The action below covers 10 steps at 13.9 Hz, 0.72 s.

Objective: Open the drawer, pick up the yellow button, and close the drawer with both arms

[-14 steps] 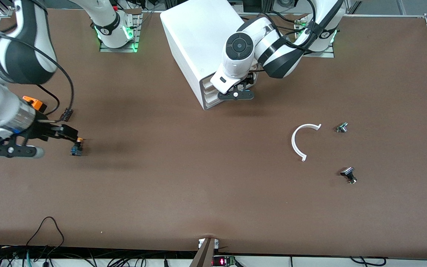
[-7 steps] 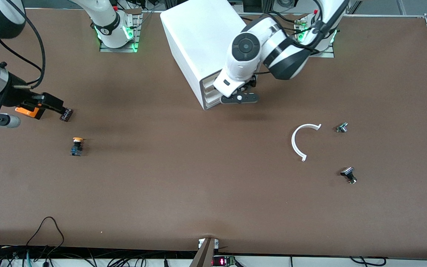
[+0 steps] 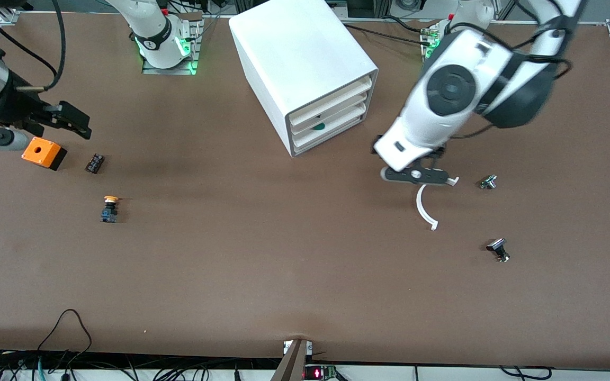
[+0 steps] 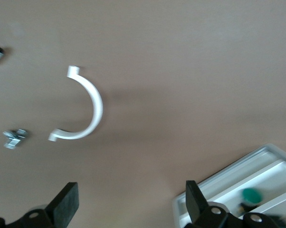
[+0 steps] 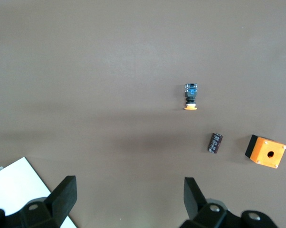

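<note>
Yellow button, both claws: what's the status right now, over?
Left gripper open over the white curved piece. Right gripper open above the table. Button on the table, free. Drawer cabinet shut. Nothing blocking.

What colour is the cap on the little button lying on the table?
Yellow-orange, on a blue-and-black body; the button shows best in the right wrist view.

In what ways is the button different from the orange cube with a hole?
The button is small, with a round yellow-orange cap on a blue-and-black body; the orange cube is larger and boxy, with one hole in its top. The button lies nearer to the front camera, alone on the table; the cube lies below and to one side of the open right gripper. Both rest at the right arm's end, ungripped.
</note>
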Each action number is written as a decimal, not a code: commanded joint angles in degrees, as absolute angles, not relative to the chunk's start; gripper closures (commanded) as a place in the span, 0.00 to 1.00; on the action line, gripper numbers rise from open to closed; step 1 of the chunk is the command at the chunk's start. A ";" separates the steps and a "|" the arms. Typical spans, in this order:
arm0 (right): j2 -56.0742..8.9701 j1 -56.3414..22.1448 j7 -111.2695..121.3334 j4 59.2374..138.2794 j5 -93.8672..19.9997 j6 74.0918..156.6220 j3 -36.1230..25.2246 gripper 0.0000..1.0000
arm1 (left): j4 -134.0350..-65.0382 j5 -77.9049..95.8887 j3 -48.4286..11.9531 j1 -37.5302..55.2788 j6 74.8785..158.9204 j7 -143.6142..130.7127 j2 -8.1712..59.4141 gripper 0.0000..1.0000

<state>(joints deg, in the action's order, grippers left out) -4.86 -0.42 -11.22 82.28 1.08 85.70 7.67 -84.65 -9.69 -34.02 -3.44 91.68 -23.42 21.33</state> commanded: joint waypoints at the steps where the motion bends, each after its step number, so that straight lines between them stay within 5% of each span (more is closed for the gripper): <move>1: -2.82 -1.23 -13.53 83.23 1.76 84.46 6.16 0.00 | -79.38 -11.34 -34.54 -9.91 86.05 -9.71 20.92 0.01; 6: -2.29 -1.50 -13.71 83.50 1.41 83.59 4.66 0.00 | -77.26 -9.33 -35.16 -22.65 80.60 2.25 20.57 0.01; 10: -2.37 -1.58 -5.37 83.15 1.58 83.58 4.48 0.00 | -77.52 -8.79 -34.63 -22.76 80.33 6.85 17.76 0.01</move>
<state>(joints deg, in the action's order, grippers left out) -3.42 -0.85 -8.77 82.50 1.08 84.02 5.12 -77.06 -9.06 -34.16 -23.18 81.53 5.53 19.74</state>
